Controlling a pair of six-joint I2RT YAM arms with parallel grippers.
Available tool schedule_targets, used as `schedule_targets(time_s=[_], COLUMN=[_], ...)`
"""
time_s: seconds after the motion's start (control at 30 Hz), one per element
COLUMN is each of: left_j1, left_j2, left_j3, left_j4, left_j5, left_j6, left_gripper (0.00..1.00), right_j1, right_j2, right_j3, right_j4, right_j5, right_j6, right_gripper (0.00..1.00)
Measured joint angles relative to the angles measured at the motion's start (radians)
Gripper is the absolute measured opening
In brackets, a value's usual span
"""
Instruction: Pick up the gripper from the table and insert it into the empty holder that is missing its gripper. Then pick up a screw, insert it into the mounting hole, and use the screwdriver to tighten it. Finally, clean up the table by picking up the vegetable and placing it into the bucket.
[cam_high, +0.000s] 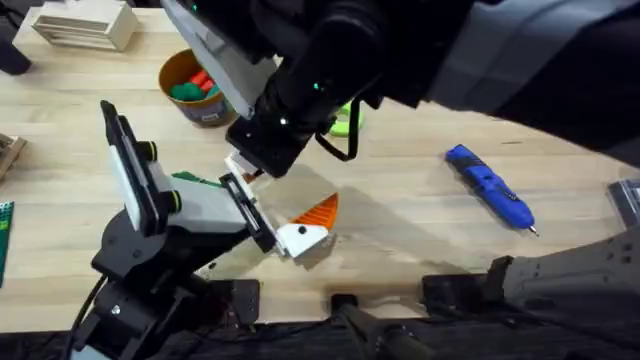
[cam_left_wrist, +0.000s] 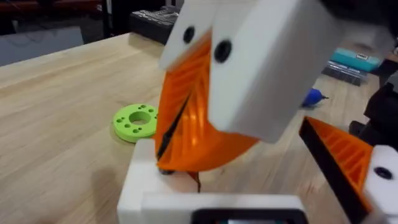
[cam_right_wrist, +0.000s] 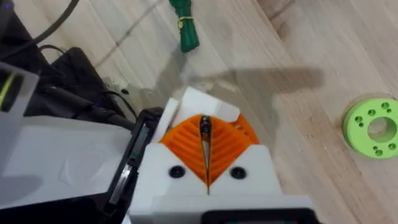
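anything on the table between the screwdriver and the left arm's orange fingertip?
No. In the overhead view, the stretch from the screwdriver to the orange fingertip is bare wood, crossed by shadow.

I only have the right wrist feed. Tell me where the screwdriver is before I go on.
Observer: The screwdriver lies flat on the table on the right arm's side, apart from both arms, with nothing touching it.
Operator: Now check the bucket for me.
Observer: The bucket stands upright at the far left of the table and already holds red and green pieces.
Operator: Report on the finger opposite the filled holder.
Observer: That finger carries its orange tip and stands apart from the filled holder.
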Motion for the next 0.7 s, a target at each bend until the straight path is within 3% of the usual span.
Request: schedule_targets(time_s=[0.7], left_j1=[0.000], left_j2=[0.005], left_j3=[0.000], left_j4=[0.001], left_j5=[0.000], left_j6=[-0.003], left_gripper=[0.987], right_j1=[-0.001], right_j2=[0.008], right_j3=[0.013], right_j4=[-0.016], right_j5=[0.000], right_j6=[-0.004], right_gripper=[0.006])
